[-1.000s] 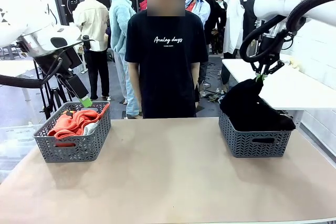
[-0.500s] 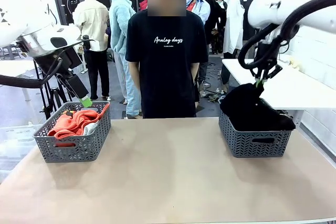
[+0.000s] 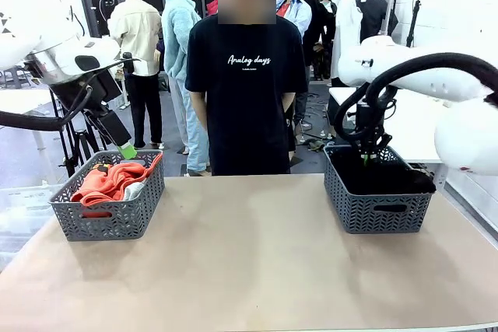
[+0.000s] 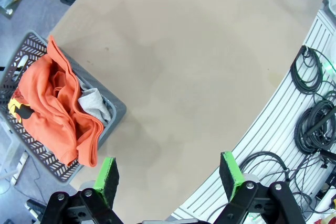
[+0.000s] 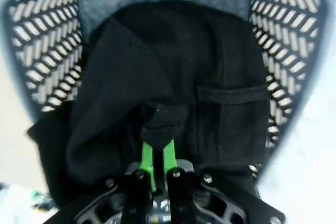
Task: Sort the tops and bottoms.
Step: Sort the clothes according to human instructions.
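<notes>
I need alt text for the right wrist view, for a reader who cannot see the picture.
The right tool, its green fingers shut, pinches a fold of a black garment lying inside a grey lattice basket. A pocket seam crosses the black cloth, which covers the basket floor.

Bare table (image 3: 249,254) between left basket (image 3: 109,215) and right basket (image 3: 377,207)

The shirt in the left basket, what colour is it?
Bright orange-red shirt, clearest in the left wrist view.

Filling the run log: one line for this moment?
right gripper: shut on black garment in right basket | left gripper: open, empty
</notes>
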